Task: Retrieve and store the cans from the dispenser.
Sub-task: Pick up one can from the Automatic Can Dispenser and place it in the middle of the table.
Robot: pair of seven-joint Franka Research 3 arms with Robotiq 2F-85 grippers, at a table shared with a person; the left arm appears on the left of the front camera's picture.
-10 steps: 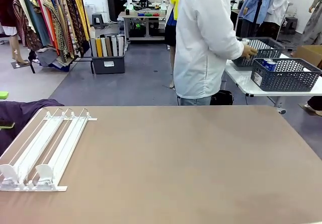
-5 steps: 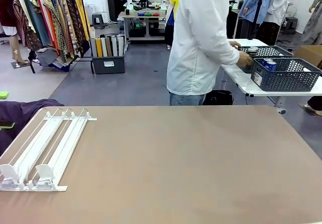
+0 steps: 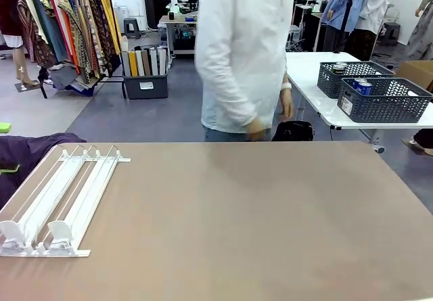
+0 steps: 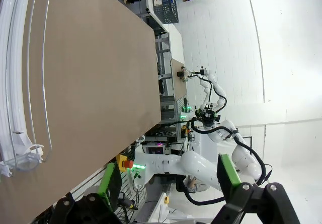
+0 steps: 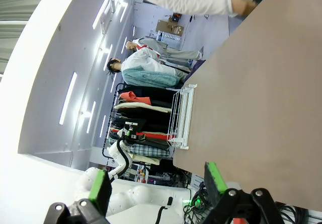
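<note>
Two empty lanes on dispenser (image 3: 59, 203), counter's left edge | cans (image 3: 362, 86) in grey baskets (image 3: 384, 101) on far side table, behind person (image 3: 243, 51) | judged light, rigid, slick: grip mid-body | left gripper (image 4: 168, 176) jaws wide, empty | right gripper (image 5: 157, 183) jaws spread, empty

White arms, black tool (image 4: 168, 191) (green pads (image 4: 229, 169)).
</note>
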